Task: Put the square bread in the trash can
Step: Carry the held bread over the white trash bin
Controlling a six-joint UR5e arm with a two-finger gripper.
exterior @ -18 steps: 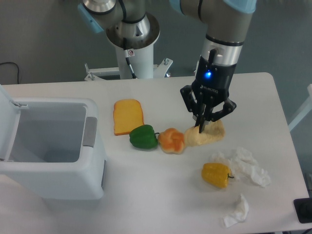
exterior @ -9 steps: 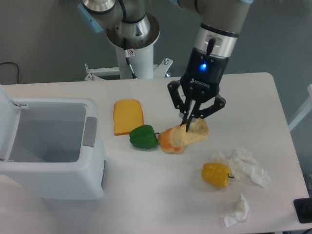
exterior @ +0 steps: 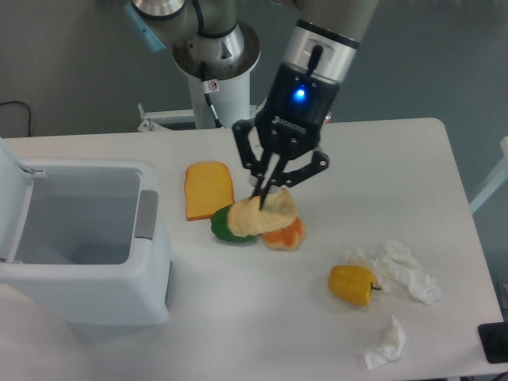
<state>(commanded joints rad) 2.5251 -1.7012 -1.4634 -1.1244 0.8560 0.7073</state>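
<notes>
Square bread (exterior: 263, 214) carried left, jaws (exterior: 268, 193) clamped.

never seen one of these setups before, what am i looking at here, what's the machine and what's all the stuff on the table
This is one picture from a fixed camera looking down at a white table. The machine is a robot arm mounted at the table's far edge; at its tip is a gripper with a blue light, whose two jaws are closed on the square bread, a pale lumpy chunk held above the other food.

Under and beside it lie a green bell pepper and a round orange bun. Further back lies an orange slice of toast. To the right are a yellow bell pepper and crumpled white tissues. On the left stands an open white trash can, lid up; what shows of its inside looks empty.
</notes>
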